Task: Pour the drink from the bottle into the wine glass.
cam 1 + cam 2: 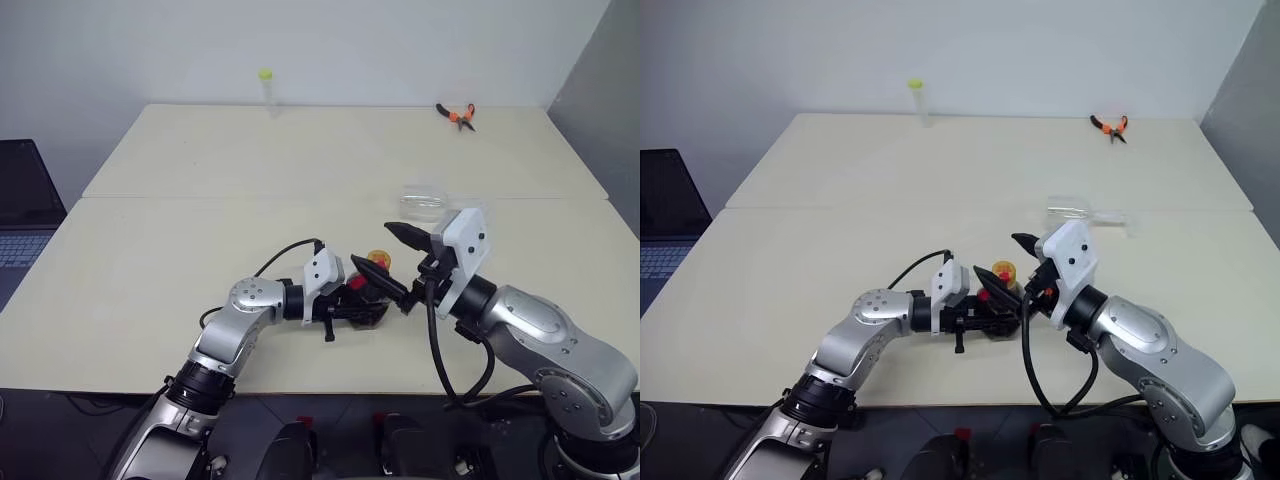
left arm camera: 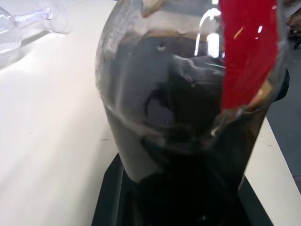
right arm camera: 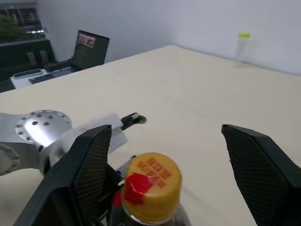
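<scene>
I have my left hand [image 1: 352, 298] clamped on the small squat clear plastic bottle [image 1: 366, 296] of dark brown drink [image 2: 188, 155], held near the front edge of the pale surface [image 1: 200, 220]. Its yellow-orange cap [image 3: 151, 184] is on. My right hand [image 3: 167, 165] hovers with fingers spread wide on either side of that cap, not gripping. The clear stemmed wine glass [image 1: 425, 200] lies on its side, empty, further back towards the right edge. By my reckoning, uncapping, righting the glass and pouring all remain.
</scene>
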`<state>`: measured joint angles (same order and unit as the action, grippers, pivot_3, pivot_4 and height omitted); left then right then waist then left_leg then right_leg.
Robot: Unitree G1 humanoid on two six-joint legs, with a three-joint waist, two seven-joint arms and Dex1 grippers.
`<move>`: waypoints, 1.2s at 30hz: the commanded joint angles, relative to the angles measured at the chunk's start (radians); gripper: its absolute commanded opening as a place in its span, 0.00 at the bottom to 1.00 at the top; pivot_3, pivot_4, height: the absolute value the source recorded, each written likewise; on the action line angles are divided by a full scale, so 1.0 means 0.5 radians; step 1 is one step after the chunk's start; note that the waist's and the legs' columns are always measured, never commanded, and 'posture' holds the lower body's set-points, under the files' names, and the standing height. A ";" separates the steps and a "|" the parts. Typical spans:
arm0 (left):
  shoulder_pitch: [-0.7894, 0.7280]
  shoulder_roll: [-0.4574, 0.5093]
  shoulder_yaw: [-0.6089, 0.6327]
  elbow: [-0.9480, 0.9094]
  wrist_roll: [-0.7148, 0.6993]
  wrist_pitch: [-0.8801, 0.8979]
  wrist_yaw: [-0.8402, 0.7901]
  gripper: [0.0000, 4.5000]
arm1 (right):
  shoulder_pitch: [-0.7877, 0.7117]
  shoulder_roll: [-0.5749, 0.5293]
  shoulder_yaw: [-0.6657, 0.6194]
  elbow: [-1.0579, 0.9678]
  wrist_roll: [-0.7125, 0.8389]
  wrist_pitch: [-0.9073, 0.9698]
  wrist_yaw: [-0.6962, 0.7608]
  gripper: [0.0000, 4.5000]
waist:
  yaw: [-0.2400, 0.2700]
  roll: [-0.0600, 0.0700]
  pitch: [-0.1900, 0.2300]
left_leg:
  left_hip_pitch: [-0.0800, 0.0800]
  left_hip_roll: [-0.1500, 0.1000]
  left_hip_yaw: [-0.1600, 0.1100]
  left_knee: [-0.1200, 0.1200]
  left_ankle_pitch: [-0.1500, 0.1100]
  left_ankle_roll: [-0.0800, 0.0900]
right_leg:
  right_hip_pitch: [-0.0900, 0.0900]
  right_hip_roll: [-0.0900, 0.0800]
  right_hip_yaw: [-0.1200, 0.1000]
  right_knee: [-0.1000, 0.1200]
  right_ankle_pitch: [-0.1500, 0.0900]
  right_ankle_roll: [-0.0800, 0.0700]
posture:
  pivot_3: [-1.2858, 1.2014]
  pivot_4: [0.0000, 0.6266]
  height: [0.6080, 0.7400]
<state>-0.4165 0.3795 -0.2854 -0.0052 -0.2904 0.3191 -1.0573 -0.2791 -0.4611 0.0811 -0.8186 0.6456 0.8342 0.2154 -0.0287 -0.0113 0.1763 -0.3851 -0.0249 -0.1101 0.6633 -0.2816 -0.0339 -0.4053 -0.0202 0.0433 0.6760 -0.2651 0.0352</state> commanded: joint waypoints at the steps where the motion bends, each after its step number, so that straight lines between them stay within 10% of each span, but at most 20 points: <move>1: 0.005 -0.009 0.038 -0.096 -0.031 -0.031 0.015 0.18 | 0.041 -0.034 -0.064 -0.019 -0.058 -0.051 0.015 0.89 | 0.000 0.000 0.000 | 0.000 0.000 0.000 0.000 0.000 0.000 | 0.000 0.000 0.000 0.000 0.000 0.000 | 0.52 0.24 1.00; 19: -0.005 0.024 0.070 -0.076 -0.035 -0.029 0.019 0.18 | 0.230 -0.340 -0.374 -0.183 0.427 0.095 0.316 0.89 | -0.007 0.000 0.000 | 0.004 0.003 0.002 -0.001 0.000 0.001 | 0.002 0.003 0.001 0.003 -0.001 0.000 | 0.52 0.24 1.00; 36: -0.010 0.022 0.060 -0.061 -0.012 -0.055 0.000 0.18 | -0.066 -0.232 -0.139 0.028 -0.008 0.030 0.121 0.89 | -0.001 0.000 0.000 | 0.003 -0.001 0.001 -0.002 0.002 0.001 | 0.001 0.001 0.000 0.002 -0.001 0.000 | 0.52 0.24 1.00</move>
<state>-0.4042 0.3911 -0.2715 -0.0032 -0.2824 0.3205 -1.0510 -0.3214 -0.5662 0.0660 -0.8010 0.6546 0.8609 0.2763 -0.0289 -0.0113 0.1764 -0.3838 -0.0252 -0.1096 0.6620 -0.2804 -0.0336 -0.4048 -0.0197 0.0436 0.6770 -0.2654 0.0351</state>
